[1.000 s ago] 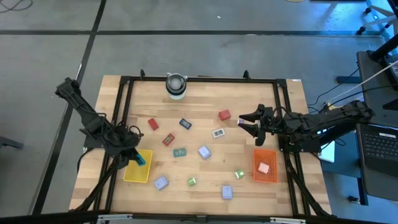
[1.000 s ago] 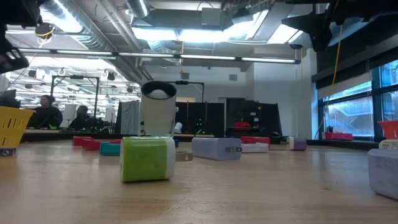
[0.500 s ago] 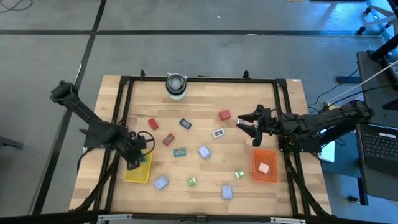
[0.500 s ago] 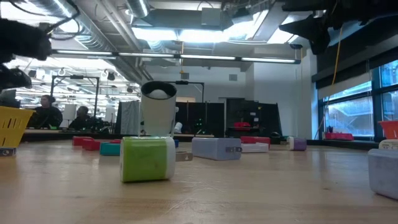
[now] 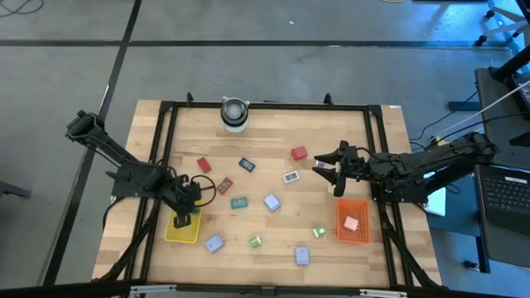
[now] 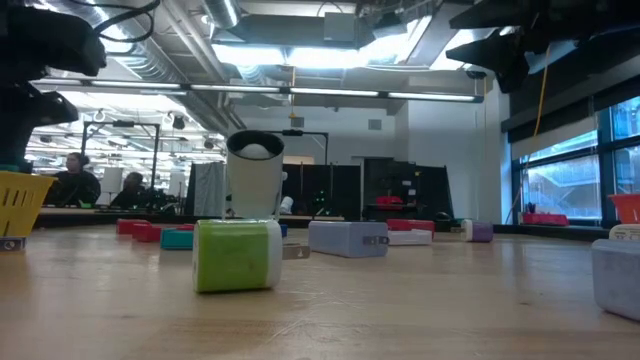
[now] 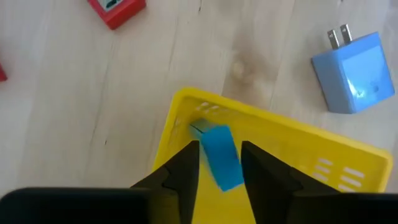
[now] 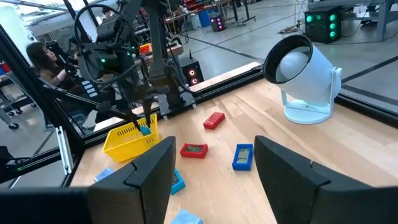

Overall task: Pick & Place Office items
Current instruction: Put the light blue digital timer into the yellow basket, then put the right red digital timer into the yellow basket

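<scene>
My left gripper (image 7: pixel 219 147) points down into the yellow tray (image 7: pixel 298 149) near the table's left edge, also seen from above (image 5: pixel 183 220). Its fingers stand a little apart with a small blue block (image 7: pixel 221 155) tilted between them, low in the tray. My right gripper (image 5: pixel 328 170) hangs open and level above the table's right part, nothing between its fingers (image 8: pixel 155 168). Several office items lie loose on the wood: red blocks (image 5: pixel 204 165) (image 5: pixel 299 152), a blue one (image 5: pixel 247 165), a teal one (image 5: pixel 239 202), lavender ones (image 5: pixel 272 202) (image 5: pixel 214 243), green ones (image 5: pixel 256 242) (image 5: pixel 318 233). My left gripper has its fingers on either side of the blue block's long sides (image 7: pixel 211 146), coming from above. I cannot tell whether they touch it. The block sits tilted, its far end toward the tray's corner.
An orange-red tray (image 5: pixel 352 209) with a pink block (image 5: pixel 351 223) stands at the right. A round grey-white cylinder (image 5: pixel 234 113) stands at the far edge. A black frame (image 5: pixel 265 106) borders the table. A lavender plug block (image 7: pixel 354 71) lies just beside the yellow tray.
My left arm has shifted only slightly over the yellow tray. Its gripper has tipped steeper and sunk, taking the blue block down into the tray.
</scene>
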Robot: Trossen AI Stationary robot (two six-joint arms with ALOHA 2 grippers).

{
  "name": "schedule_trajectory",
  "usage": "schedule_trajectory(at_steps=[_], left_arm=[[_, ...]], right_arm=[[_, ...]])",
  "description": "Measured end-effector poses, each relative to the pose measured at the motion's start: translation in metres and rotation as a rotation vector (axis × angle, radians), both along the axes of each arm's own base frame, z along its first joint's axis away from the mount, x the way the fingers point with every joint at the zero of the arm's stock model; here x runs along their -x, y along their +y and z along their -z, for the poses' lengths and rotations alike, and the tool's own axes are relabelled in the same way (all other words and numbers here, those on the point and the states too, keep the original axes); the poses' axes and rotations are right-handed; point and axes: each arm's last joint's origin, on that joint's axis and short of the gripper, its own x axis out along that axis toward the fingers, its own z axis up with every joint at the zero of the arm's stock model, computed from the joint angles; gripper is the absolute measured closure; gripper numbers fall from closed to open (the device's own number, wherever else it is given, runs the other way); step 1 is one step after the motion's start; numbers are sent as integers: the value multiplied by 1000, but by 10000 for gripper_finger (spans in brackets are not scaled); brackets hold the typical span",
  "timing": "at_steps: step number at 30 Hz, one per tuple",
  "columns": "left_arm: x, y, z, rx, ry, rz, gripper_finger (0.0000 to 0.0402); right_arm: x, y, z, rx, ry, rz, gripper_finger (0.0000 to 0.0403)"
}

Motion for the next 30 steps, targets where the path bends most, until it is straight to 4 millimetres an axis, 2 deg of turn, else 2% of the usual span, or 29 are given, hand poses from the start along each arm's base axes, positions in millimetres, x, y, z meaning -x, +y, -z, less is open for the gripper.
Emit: schedule_trajectory(at_steps=[8,14,19,24,27,30], left_arm=[[2,2,0,-12,31,-16,227],[3,2,-1,-5,48,-10,202],[4,4,-20,-81,61,-20,191],[-3,6,-45,-149,-36,-38,182],[-13,17,-50,-290,-172,-173,174],[-24,35,-48,-431,-328,-489,164]], right_arm=[[0,0,0,-3,0,-10,183],[0,0,0,-5,-1,-16,183],[0,0,0,-5,-1,-16,183],[0,0,0,-2,0,-16,183],[0,0,-1,-2,-6,-10,183],[0,-3,-7,-9,-71,130,183]])
